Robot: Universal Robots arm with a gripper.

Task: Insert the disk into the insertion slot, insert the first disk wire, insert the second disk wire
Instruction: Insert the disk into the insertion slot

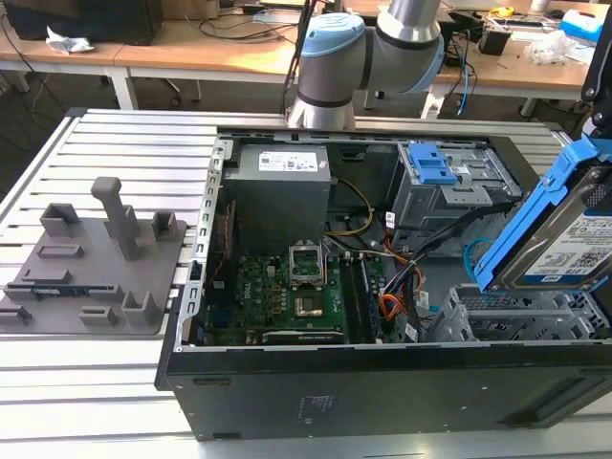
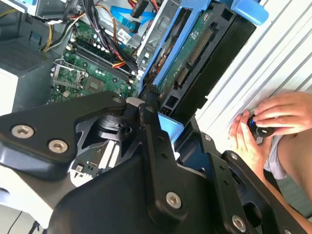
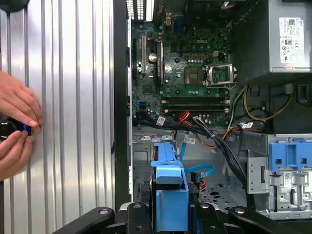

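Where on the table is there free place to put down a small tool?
Bare ribbed table on the near side of the grey fixture, and on its far side. Crowded: the cables beside the insertion slot, under the held disk.

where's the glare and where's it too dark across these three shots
Second wrist view: the ribbed table washes out near white beside the disk. First wrist view: the table gleams in bright streaks, while the motherboard is evenly lit. Exterior view: the computer case is shadowed deep inside, and the disk is cut by the frame's right edge.
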